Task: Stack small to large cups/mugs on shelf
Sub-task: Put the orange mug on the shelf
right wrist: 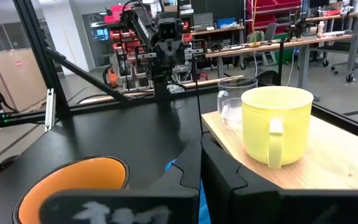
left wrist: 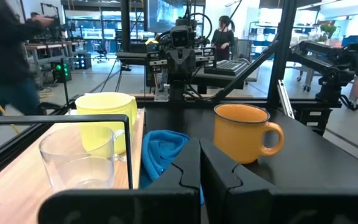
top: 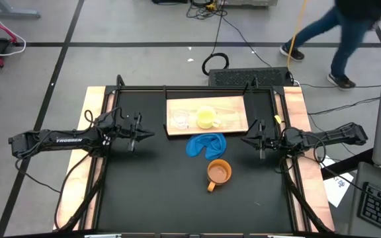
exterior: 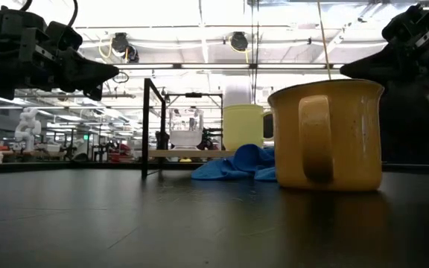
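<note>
The small clear cup (top: 180, 119) and the yellow mug (top: 206, 118) stand upright side by side on the light-wood shelf (top: 233, 106) at the table's far middle. The orange-brown mug (top: 219, 172) stands upright on the black table, nearer, with its handle toward the near edge. My left gripper (top: 152, 135) hovers shut at the table's left, clear of everything. My right gripper (top: 243, 140) hovers shut at the table's right, also empty. In the left wrist view the clear cup (left wrist: 82, 160), yellow mug (left wrist: 107, 118) and orange-brown mug (left wrist: 246, 132) all show.
A crumpled blue cloth (top: 206, 145) lies on the table between the shelf and the orange-brown mug. A black metal frame (top: 197, 88) runs around the table. A person (top: 349, 30) walks on the floor beyond the far right corner.
</note>
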{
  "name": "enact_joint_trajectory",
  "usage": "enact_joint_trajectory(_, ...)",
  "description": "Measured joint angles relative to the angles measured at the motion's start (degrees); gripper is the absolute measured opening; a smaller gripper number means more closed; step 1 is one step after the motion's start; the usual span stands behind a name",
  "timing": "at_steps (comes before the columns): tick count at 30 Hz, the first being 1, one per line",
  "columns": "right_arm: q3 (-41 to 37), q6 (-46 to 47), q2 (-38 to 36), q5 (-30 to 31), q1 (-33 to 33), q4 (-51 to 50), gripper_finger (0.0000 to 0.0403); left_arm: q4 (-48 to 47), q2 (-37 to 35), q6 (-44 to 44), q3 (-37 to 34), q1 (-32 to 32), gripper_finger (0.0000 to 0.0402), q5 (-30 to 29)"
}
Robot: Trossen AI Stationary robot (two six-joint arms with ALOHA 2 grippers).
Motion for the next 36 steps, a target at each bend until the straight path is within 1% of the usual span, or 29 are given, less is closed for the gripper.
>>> enact_joint_trajectory(10, -0.1, 0.1, 0.0, 0.0, 0.0, 0.0, 0.0000, -0.4, 0.0, -0.3, 0.0, 0.0, 0.0001, -0.1)
enact_joint_trajectory(14, -0.1, 0.2, 0.1, 0.0, 0.0, -0.3, 0.0000, 1.8, 0.0, -5.2, 0.0, -0.7, 0.0001, -3.6)
enact_joint_trajectory(18, -0.1, 0.2, 0.1, 0.0, 0.0, -0.8, 0.0000, 0.2, 0.0, -5.7, 0.9, -4.0, 0.0012, -4.6)
enact_joint_trajectory(20, -0.1, 0.2, 0.2, 0.0, 0.0, -1.4, 0.0000, -1.8, 0.0, -3.9, 2.3, -6.3, 0.0026, -4.7)
enact_joint_trajectory(22, -0.1, 0.2, 0.2, 0.0, 0.0, -1.5, 0.0000, -5.8, 0.0, -2.7, 4.4, -8.5, 0.0044, -5.9)
enact_joint_trajectory(25, -0.1, 0.2, 0.2, 0.0, 0.0, -1.2, 0.0000, -12.5, 0.1, -2.1, 9.2, -11.6, 0.0079, -9.0)
enact_joint_trajectory(28, -0.1, 0.2, 0.2, 0.0, 0.0, -1.1, 0.0000, -19.8, 1.4, -0.3, 14.3, -14.6, 0.0116, -10.2)
enact_joint_trajectory(31, -0.1, -0.3, 0.2, 0.0, 0.0, -0.8, 0.0000, -26.4, 3.5, 1.5, 19.3, -17.4, 0.0149, -10.4)
enact_joint_trajectory(36, -0.1, -2.1, 0.1, 0.2, 0.0, 2.5, 0.0000, -32.2, 9.9, 1.7, 25.9, -20.7, 0.0187, -12.2)
